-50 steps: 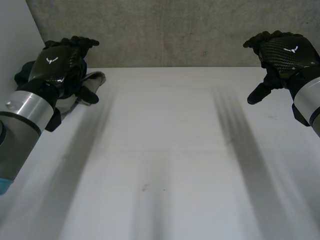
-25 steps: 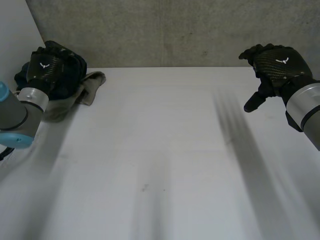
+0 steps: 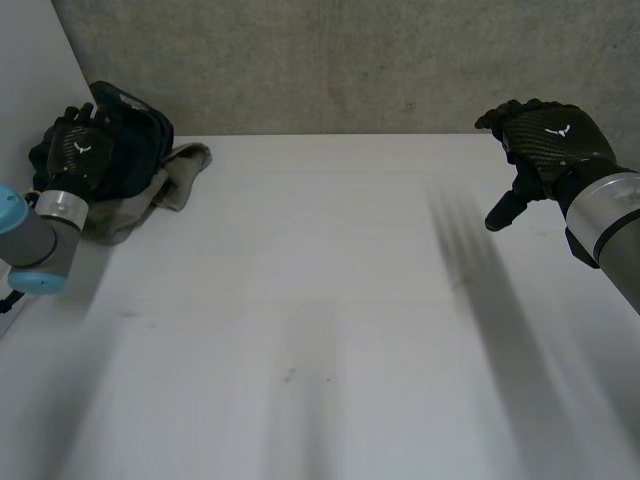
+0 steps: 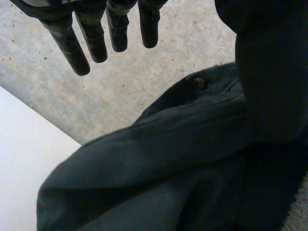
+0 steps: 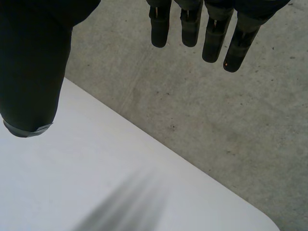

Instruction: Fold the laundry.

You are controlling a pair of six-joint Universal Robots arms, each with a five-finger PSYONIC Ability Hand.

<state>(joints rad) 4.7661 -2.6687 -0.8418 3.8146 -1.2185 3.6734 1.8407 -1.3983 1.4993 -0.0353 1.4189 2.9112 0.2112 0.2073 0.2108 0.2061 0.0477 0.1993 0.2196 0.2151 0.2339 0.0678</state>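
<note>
- A dark garment (image 3: 140, 128) is found bunched in a heap at the far left corner of the white table (image 3: 330, 300)
- A beige cloth (image 3: 185, 168) is partly covered by it, with one end left lying toward the table's middle
- The left hand (image 3: 80, 148) is held over the heap, fingers (image 4: 91, 38) straight and released, nothing grasped
- The right hand (image 3: 545, 135) is held above the table's far right edge, well apart from the laundry, fingers (image 5: 211, 33) extended and released
- A concrete floor (image 3: 350, 60) is visible beyond the table
</note>
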